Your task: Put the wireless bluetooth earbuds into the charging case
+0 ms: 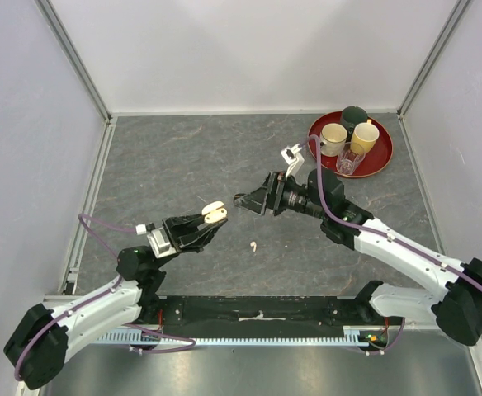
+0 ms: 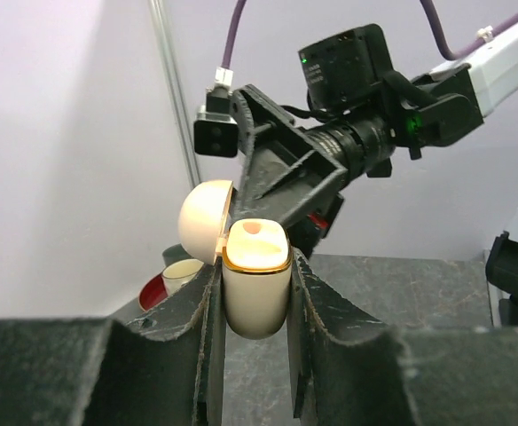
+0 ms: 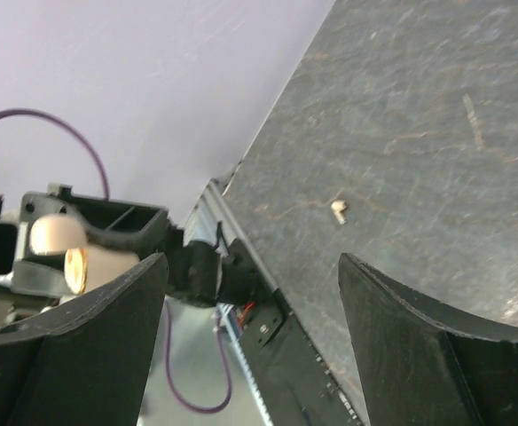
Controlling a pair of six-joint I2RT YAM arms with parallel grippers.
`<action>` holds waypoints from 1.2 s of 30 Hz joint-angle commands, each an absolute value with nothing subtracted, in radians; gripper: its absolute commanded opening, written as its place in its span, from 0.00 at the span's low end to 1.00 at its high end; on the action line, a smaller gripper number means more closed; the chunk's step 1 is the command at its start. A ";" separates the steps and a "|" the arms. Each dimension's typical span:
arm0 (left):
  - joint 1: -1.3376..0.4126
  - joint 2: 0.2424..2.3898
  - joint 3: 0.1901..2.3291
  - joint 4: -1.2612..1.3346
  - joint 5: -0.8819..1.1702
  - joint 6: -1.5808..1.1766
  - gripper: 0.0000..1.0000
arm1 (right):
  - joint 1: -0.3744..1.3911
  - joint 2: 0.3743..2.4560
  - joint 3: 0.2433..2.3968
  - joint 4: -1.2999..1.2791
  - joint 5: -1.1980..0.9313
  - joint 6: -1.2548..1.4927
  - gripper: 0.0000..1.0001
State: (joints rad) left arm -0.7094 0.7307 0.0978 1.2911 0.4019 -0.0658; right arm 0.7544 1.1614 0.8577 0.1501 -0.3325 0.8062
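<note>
My left gripper [image 1: 211,220] is shut on the cream charging case [image 1: 215,213], held above the table. In the left wrist view the case [image 2: 256,297] stands upright between the fingers [image 2: 207,302], gold rim up, with its lid [image 2: 204,220] swung open to the left. A small pale shape shows in one socket; I cannot tell what it is. My right gripper [image 1: 243,200] is open and empty just right of the case, pointing at it. One cream-white earbud [image 1: 253,246] lies on the table below both grippers and shows between my right gripper's jaws [image 3: 338,209].
A red tray [image 1: 381,161] at the back right holds a cream cup [image 1: 333,139], a yellow cup [image 1: 365,136], a glass [image 1: 350,158] and a dark cup [image 1: 355,115]. White walls enclose the grey table on three sides.
</note>
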 commanded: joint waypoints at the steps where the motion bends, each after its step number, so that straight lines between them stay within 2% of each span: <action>1: -0.713 0.729 0.101 1.393 0.347 0.026 0.02 | 0.753 1.115 0.802 0.368 -0.479 0.914 0.85; 12: -0.713 0.785 0.123 1.430 0.367 0.018 0.02 | 0.761 1.157 0.755 0.587 -0.592 1.054 0.86; 21: -0.712 0.867 0.144 1.499 0.383 -0.015 0.02 | 0.779 1.232 0.782 0.537 -0.600 1.045 0.82; 25: -0.712 0.882 0.153 1.509 0.390 -0.020 0.02 | 0.782 1.243 0.785 0.537 -0.598 1.043 0.76; 34: -0.713 0.890 0.161 1.513 0.405 -0.029 0.02 | 0.784 1.275 0.775 0.564 -0.595 1.061 0.54; 36: -0.713 0.891 0.161 1.514 0.406 -0.029 0.02 | 0.784 1.278 0.775 0.578 -0.597 1.071 0.52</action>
State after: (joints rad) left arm -0.7094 0.8886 0.1242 1.2900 0.3962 -0.0296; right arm 0.7773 1.2686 0.7616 0.5095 -0.5880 1.0550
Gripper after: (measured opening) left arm 0.331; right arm 0.545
